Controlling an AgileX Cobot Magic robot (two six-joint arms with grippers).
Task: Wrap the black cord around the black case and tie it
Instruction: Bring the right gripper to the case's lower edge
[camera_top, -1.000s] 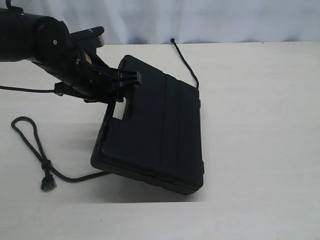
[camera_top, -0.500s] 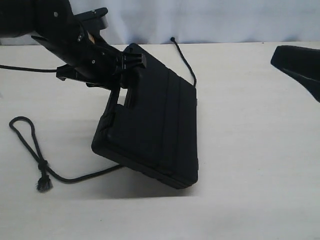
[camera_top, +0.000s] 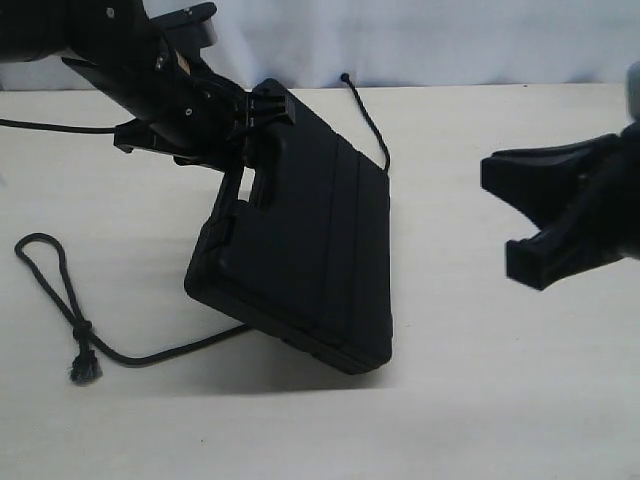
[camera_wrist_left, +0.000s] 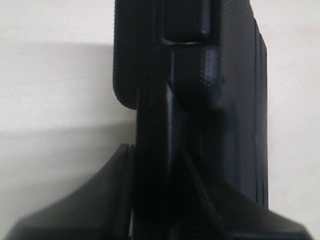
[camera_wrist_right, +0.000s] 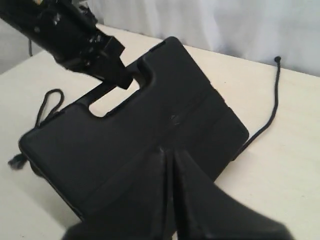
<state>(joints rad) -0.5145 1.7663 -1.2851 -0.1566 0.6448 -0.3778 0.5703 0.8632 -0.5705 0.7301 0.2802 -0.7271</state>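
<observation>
The black case (camera_top: 310, 250) stands tilted on its right edge, handle side raised. My left gripper (camera_top: 262, 112) is shut on the handle bar, and the left wrist view shows its jaws (camera_wrist_left: 155, 170) on either side of the case (camera_wrist_left: 235, 100). The black cord (camera_top: 60, 290) lies on the table with its loop, knot and frayed tip at the left. It passes under the case and comes out at the far side, ending in the knobbed tip (camera_top: 345, 78). My right gripper (camera_wrist_right: 169, 150) hovers to the right of the case (camera_wrist_right: 150, 115), shut and empty; the cord (camera_wrist_right: 272, 100) lies beyond it.
The pale table (camera_top: 480, 400) carries only the case and the cord. A white backdrop (camera_top: 450, 40) rises behind the far edge. A thin black robot cable (camera_top: 50, 125) hangs above the table at the far left.
My left gripper has raised the handle side, so the case stands steeper and the cord has slid slightly. My right gripper has come in from the right towards the case.
</observation>
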